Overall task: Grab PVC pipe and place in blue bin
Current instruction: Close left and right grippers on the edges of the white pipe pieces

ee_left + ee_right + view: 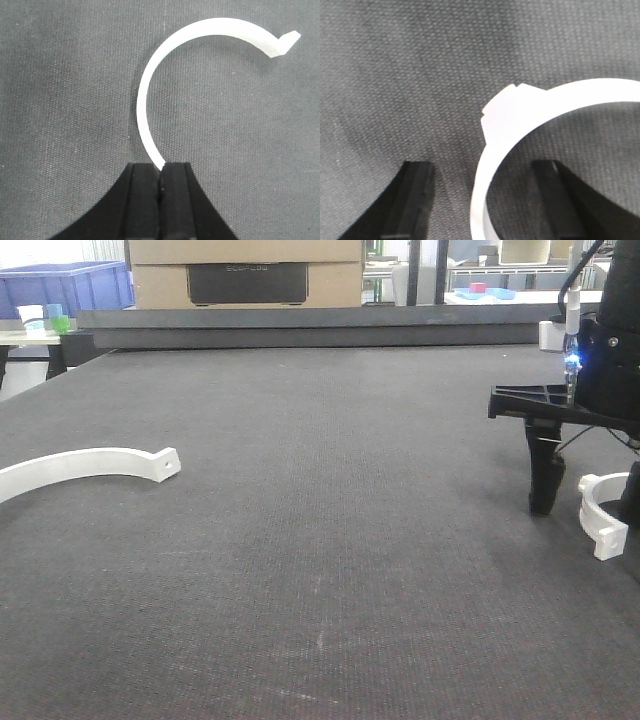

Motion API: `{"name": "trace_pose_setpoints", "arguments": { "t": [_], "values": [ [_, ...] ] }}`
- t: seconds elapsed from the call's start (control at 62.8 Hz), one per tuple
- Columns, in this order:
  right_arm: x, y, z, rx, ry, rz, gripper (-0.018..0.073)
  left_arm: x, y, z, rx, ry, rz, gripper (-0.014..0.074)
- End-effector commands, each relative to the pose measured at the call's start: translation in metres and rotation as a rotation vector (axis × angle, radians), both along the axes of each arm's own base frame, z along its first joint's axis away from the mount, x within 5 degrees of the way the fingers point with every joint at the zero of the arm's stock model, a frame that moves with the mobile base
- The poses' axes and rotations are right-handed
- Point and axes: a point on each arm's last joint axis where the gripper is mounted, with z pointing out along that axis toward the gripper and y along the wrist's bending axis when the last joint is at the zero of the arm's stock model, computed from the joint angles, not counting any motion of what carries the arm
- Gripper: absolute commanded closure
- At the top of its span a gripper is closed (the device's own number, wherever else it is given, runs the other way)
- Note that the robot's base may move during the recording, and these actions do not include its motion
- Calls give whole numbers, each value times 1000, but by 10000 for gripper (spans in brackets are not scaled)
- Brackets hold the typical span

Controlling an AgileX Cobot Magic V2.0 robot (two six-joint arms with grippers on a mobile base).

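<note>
The PVC pipe (601, 512) is a small white half-ring with squared tabs, lying on the dark mat at the right edge. In the right wrist view its band (492, 165) runs between my two fingers. My right gripper (588, 495) is open and lowered around it, one finger on each side of the band, apart from it. My left gripper (160, 172) is shut, out of the front view. Its tips sit over the near end of the long white arc strip (150, 85). The blue bin (65, 285) stands far back left, beyond the mat.
The long shallow arc strip (95, 464) lies on the mat at the left, running out of frame. A raised dark ledge (300, 328) borders the mat's far side, with a cardboard box (245, 270) behind it.
</note>
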Motion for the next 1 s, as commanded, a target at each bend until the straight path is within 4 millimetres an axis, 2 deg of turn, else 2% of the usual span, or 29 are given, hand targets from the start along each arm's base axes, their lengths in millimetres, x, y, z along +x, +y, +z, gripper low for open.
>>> {"name": "trace_pose_setpoints", "arguments": {
  "t": [0.0,0.096,0.319,0.462,0.717,0.828,0.987],
  "values": [
    [1,0,1,-3,-8,3,253,0,0,1,-11,-10,7,707],
    [1,0,1,-4,-5,3,304,0,0,1,-11,-10,7,707],
    [0,0,-5,-15,32,5,532,0,0,1,-11,-10,7,707],
    [-1,-2,-6,-36,45,16,729,2,0,1,-10,-24,8,707],
    [-10,-6,-3,-84,119,182,727,6,0,4,-23,-85,16,707],
    [-13,-8,9,-94,90,226,727,6,-1,4,-33,-75,17,707],
    [-21,-15,38,-128,-12,245,727,3,-3,2,-55,-36,19,707]
  ]
}}
